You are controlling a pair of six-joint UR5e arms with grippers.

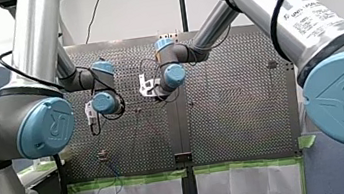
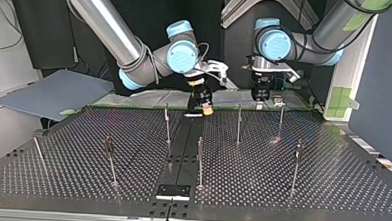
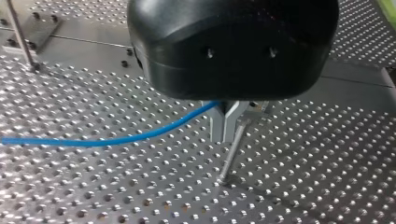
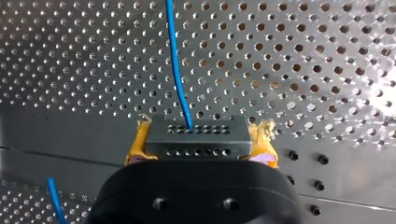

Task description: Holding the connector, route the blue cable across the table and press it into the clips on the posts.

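My right gripper (image 4: 201,135) is shut with its yellow pads (image 4: 137,142) on either side of a dark connector block (image 4: 198,140). The blue cable (image 4: 177,60) leaves the block and runs ahead over the perforated table. My left gripper (image 3: 224,136), black with metal fingers, is shut on the blue cable (image 3: 116,140), which trails away to one side. A thin post (image 3: 232,154) stands right beside its fingers. In the top view my right gripper (image 2: 206,110) hangs near the far middle. My left gripper (image 2: 258,104) is to its right, close to a post with a clip (image 2: 279,101).
Several thin posts stand across the table, among them one (image 2: 167,122) left of the middle seam, one (image 2: 239,123) right of it and one (image 2: 296,165) nearer the top view's right. A black plate (image 2: 173,191) lies at the near edge. A grey panel (image 2: 59,92) lies beyond the table at the left.
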